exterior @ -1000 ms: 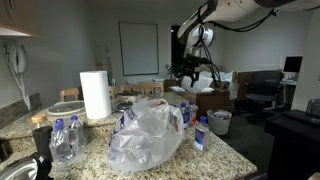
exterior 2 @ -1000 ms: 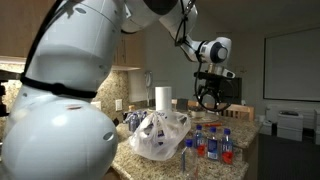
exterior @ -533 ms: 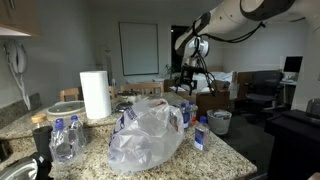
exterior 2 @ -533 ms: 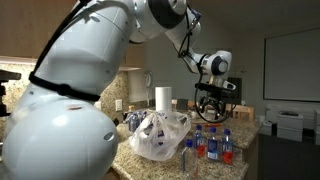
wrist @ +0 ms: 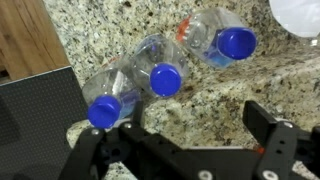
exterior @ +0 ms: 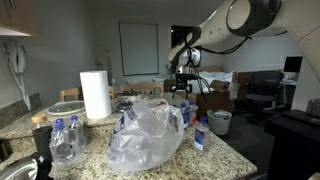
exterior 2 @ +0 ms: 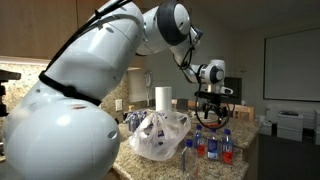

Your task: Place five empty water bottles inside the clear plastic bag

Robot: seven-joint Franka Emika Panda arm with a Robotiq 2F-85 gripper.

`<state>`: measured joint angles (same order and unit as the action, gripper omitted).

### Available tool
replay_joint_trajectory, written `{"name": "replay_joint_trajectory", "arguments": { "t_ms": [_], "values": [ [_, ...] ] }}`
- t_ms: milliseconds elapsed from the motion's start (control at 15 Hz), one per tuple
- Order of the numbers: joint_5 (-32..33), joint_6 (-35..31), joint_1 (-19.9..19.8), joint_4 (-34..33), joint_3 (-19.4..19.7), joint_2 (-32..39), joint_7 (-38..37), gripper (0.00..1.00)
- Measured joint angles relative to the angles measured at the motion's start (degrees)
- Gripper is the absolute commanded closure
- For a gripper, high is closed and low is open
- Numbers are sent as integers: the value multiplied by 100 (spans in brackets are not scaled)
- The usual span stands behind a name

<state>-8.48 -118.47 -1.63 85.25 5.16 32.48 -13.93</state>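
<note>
The gripper [exterior 2: 210,106] hangs wide open, holding nothing, over a cluster of water bottles [exterior 2: 212,146] standing on the granite tabletop [wrist: 200,102] just beside the clear plastic bag [exterior 2: 158,136]. Three blue caps show right beneath it.

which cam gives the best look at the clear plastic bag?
An exterior view: the clear plastic bag sits large and whole in the foreground. In an exterior view from elsewhere, the bag is smaller but also whole. The wrist view shows bottles on the counter and part of something white at the top right; no bag identifiable.
</note>
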Motion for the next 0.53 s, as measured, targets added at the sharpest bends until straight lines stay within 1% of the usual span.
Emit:
{"name": "replay_joint_trajectory", "arguments": {
  "t_ms": [200,267,333,533],
  "values": [
    [241,20,83,-62,73,206,-364,0],
    [270,59,87,-84,106,269,-448,12],
    [277,127,87,-116,141,326,-503,26],
    [278,400,86,-200,200,450,-571,47]
  ]
}}
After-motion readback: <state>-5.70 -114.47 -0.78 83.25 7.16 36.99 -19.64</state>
